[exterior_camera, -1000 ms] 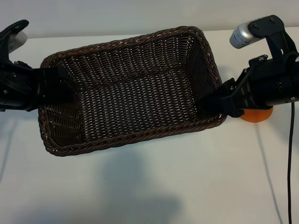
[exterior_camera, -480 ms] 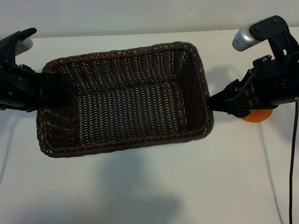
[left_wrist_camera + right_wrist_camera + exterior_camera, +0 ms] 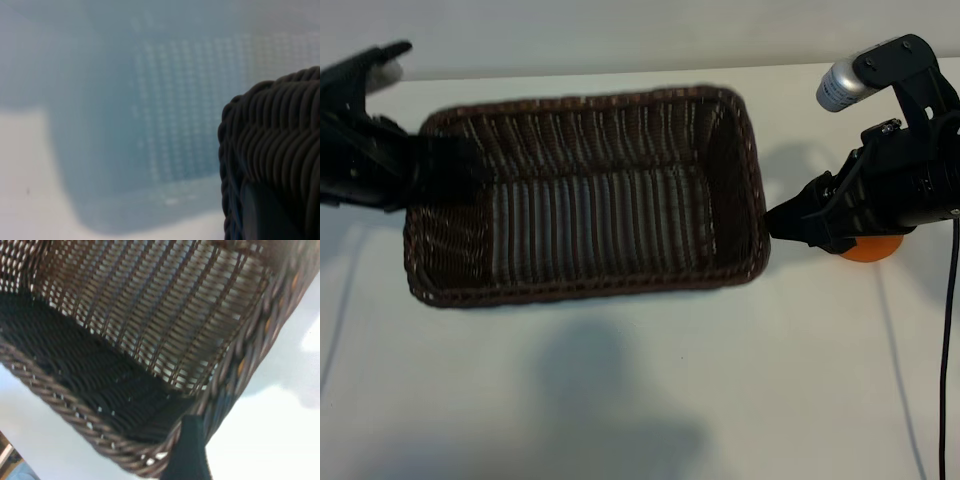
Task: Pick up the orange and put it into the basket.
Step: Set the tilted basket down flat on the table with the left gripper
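Note:
The dark brown wicker basket (image 3: 580,290) fills the middle of the exterior view, blurred with motion. My left gripper (image 3: 448,172) is shut on the rim of its left end; the left wrist view shows the braided rim (image 3: 280,125) right against a dark finger (image 3: 260,210). My right gripper (image 3: 782,222) stands open just outside the basket's right wall. In the right wrist view one finger (image 3: 189,450) sits beside the rim (image 3: 235,375). The orange (image 3: 875,250) lies on the table, mostly hidden under the right arm, outside the basket.
The white table (image 3: 650,400) stretches in front of the basket. A black cable (image 3: 945,330) hangs down at the far right. A silver cylinder (image 3: 840,82) sits on top of the right arm.
The basket, held at its left end, has swung from tilted to square and drawn left, away from the right gripper. The right arm shifted slightly right, then stayed still.

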Controlling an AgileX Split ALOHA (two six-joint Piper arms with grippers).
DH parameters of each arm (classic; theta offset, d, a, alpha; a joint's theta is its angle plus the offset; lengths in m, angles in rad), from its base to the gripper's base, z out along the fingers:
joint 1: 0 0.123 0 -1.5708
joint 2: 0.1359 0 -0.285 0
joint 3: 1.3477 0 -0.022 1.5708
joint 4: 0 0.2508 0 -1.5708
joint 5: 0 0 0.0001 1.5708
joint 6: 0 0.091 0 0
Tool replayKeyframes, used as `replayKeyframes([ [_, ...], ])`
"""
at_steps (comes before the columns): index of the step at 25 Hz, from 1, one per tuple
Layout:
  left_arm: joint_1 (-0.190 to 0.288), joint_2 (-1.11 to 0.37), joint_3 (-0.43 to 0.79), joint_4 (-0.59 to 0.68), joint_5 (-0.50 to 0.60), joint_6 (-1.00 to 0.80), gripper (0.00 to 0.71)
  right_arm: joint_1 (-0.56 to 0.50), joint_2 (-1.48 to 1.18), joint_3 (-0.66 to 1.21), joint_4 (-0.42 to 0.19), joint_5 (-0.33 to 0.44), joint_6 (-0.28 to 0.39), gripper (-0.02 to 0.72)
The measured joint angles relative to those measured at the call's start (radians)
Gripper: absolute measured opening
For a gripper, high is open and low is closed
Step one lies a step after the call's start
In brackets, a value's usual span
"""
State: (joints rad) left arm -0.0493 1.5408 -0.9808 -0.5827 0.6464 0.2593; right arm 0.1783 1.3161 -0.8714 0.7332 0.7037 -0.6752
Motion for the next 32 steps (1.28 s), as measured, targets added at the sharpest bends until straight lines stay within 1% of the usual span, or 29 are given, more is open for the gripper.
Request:
replayKeyframes([
  [3, 0.0, 0.011, -0.03, -0.001, 0.006, 0.0, 0.136, 0.0, 0.0, 0.0, -0.002, 0.002, 0.0, 0.595],
  [11, 0.0, 0.112, -0.07, 0.002, 0.016, 0.016, 0.135, 0.0, 0.0, 0.0, -0.002, 0.003, 0.0, 0.595],
  [18, -0.004, 0.162, -0.087, 0.0, -0.034, 0.024, 0.135, 0.0, 0.0, 0.0, -0.003, 0.003, 0.0, 0.595],
  [20, -0.012, 0.181, -0.089, -0.001, -0.043, 0.024, 0.135, 0.0, 0.0, 0.0, -0.004, 0.003, 0.0, 0.595],
  [26, -0.06, 0.235, -0.089, -0.001, -0.078, 0.028, 0.135, 0.0, 0.0, 0.0, -0.005, 0.008, 0.0, 0.595],
  [32, -0.062, 0.241, -0.089, -0.001, -0.097, 0.03, 0.135, 0.0, 0.0, 0.0, -0.006, 0.013, 0.0, 0.595],
])
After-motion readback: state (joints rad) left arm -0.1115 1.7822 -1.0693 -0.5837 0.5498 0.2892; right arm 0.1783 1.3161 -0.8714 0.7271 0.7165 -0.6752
